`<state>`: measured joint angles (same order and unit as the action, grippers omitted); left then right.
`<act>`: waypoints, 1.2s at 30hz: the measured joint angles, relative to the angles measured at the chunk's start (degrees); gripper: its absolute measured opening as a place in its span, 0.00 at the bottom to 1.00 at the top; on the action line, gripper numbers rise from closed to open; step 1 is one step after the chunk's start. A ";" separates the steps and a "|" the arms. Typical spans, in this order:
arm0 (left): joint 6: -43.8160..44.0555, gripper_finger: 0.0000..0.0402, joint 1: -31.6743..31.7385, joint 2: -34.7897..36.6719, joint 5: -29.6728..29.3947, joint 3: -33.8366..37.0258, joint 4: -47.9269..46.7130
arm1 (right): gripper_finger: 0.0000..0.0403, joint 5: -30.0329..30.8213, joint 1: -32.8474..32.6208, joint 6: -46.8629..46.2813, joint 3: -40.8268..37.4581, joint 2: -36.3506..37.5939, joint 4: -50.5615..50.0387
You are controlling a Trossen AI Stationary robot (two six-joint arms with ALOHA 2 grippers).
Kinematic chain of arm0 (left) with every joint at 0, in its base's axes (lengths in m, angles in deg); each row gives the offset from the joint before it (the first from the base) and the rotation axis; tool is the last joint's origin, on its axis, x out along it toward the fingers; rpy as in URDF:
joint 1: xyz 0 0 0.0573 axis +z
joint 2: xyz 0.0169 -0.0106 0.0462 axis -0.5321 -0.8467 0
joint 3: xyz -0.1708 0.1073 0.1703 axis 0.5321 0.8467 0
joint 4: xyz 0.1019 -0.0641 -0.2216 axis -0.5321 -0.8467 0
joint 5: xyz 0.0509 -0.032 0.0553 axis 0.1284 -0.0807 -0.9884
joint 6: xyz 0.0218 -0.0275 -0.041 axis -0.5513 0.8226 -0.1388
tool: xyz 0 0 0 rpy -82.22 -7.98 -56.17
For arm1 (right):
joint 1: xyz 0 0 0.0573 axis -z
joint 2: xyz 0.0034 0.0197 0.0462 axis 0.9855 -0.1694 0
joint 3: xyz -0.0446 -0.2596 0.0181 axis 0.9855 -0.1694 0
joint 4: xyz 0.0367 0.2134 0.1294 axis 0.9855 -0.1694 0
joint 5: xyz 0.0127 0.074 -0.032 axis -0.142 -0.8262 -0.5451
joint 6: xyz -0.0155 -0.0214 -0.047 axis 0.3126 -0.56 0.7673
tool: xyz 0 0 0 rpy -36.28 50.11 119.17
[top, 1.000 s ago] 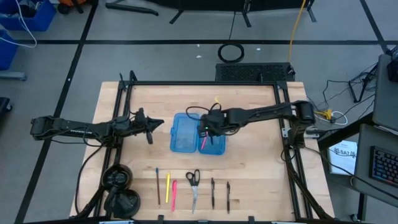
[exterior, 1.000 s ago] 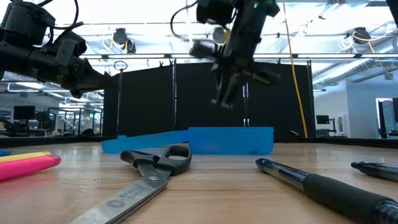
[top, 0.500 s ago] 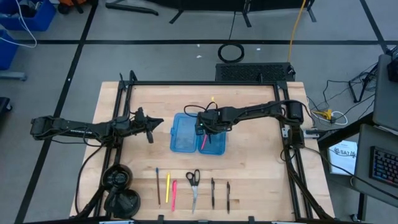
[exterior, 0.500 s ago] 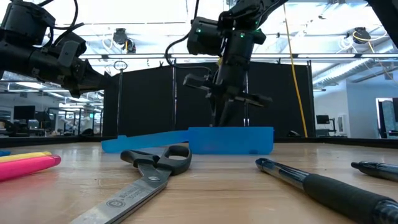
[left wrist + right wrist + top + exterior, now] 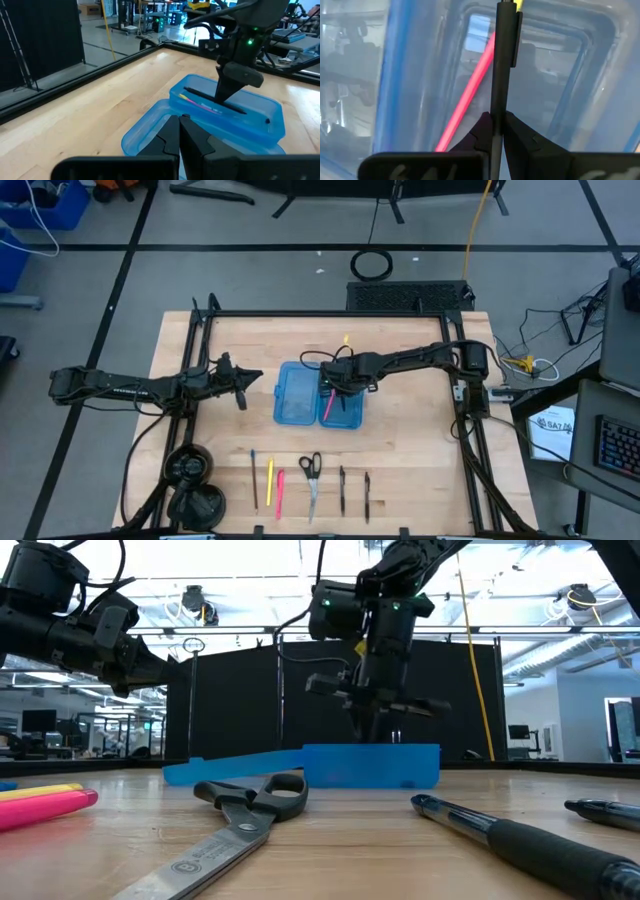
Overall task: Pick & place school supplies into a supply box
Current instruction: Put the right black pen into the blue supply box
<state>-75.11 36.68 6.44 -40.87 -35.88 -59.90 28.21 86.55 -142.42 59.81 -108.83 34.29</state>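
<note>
Translucent blue plastic hinged pencil case (image 5: 302,393) lies open at the middle of the wooden table (image 5: 400,450), a pink pen (image 5: 328,406) resting inside its right half. The right gripper (image 5: 343,383) hangs over that half, its fingers pinched on a thin black pen held above the pink one. The left gripper (image 5: 240,382) waits beside the case's left half, fingers pressed together with nothing between them. Near the front edge lie black-handled scissors (image 5: 311,472), pens and pencils.
</note>
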 joint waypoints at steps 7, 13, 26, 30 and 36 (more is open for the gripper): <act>0.02 0.02 0.00 -0.01 -0.01 0.00 0.00 | 0.05 0.02 0.13 0.07 -2.23 0.02 3.29; 0.07 0.02 0.00 0.01 -0.01 0.00 0.00 | 0.12 -0.09 0.75 0.18 -3.98 0.07 4.12; 0.39 0.02 -0.02 -0.01 0.38 0.00 -0.04 | 0.13 0.14 1.03 2.32 -4.14 0.04 10.08; 0.39 0.02 0.00 0.00 0.46 0.00 -0.05 | 0.13 0.02 0.92 2.46 -4.14 0.04 10.06; 0.37 0.02 0.00 -0.01 0.47 0.00 -0.07 | 0.13 -0.17 0.29 1.82 -4.14 0.04 10.94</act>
<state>-74.74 36.68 6.43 -40.40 -35.88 -59.96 28.04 86.84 -140.60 55.67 -108.79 45.24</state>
